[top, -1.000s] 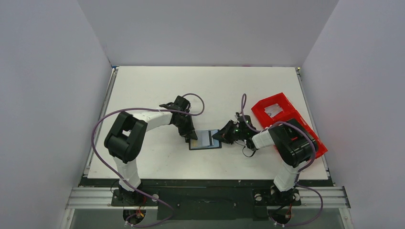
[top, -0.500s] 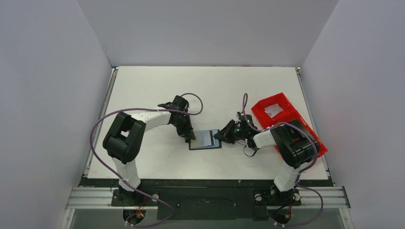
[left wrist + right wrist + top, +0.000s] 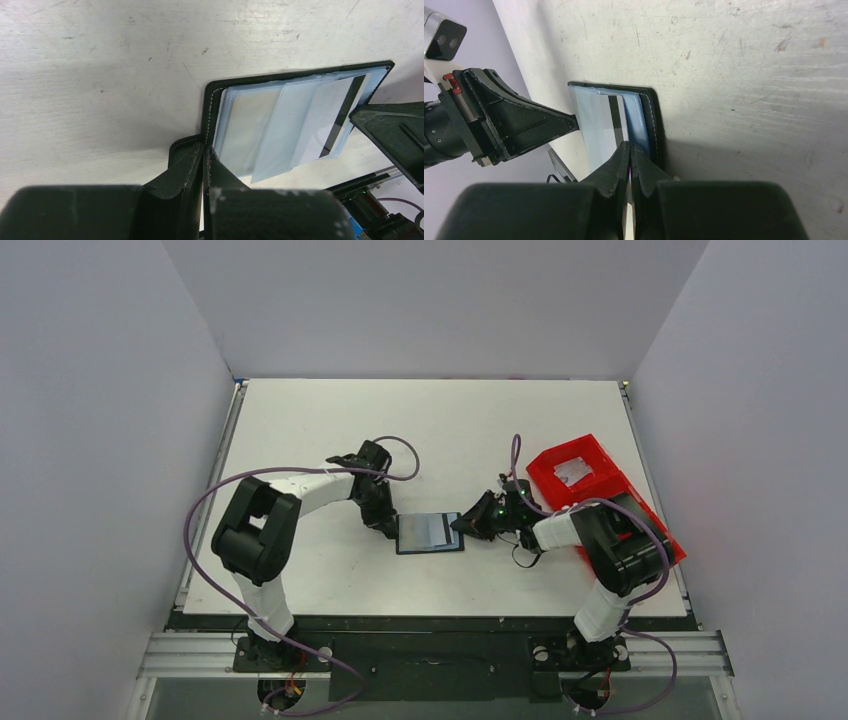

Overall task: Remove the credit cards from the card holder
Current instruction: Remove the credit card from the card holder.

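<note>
No word, number, logo or sign is showing clearly enough to be read in any view. The card lying in the open card holder is showing only a plain pale face with a dark stripe. The clear sleeves beside it are carrying no legible print. In the overhead view, a pale patch is lying inside the red tray, too small to tell whether it is bearing any writing.

Bright, even light from above leaves only soft shadows on the white table; both wrist views blur heavily along their bottom foreground
</note>
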Robot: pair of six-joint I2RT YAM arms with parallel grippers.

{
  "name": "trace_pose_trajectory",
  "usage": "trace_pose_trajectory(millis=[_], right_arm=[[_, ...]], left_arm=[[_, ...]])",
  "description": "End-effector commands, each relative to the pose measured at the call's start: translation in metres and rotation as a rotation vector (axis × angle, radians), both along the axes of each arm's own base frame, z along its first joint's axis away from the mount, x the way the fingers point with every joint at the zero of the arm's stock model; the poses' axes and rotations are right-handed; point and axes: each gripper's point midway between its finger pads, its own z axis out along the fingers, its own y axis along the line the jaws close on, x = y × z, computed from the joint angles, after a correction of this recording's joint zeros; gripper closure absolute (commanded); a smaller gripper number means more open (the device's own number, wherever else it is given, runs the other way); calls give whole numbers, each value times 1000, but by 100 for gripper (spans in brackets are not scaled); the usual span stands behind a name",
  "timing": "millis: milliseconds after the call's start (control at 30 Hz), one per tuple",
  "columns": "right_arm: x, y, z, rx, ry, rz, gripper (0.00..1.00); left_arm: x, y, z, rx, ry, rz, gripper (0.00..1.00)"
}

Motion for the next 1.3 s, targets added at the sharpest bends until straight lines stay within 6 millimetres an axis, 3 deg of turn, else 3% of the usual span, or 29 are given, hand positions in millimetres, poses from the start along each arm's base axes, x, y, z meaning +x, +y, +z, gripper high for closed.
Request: trace_pose_trajectory(millis=[0,367,533,633,867,1100,1267], right_arm=[[3,-13,-3,-54,-24,-24,100],[3,-15,2,-61,-37,-21,100],[3,-13,3,-58,-37,-15,100],[4,-13,3,-56,-37,-14,100],[5,-10,2,-53,-33,-6,100],[5,-10,1,-53,-26,-2,100],[3,-10,-3,-54,-15,2,80]], left_arm=[[4,14,8,48,-37,-2,100],[17,-5,40,-14,-101,-36,98],[26,-39,64,-86,-155,-90,89],[29,-58,67,-123,-155,-118,88],[30,-81,40,-146,-109,-157,91],[17,-81,7,-130,-42,-170,98],[10,-74,-10,-88,-7,-166,100]])
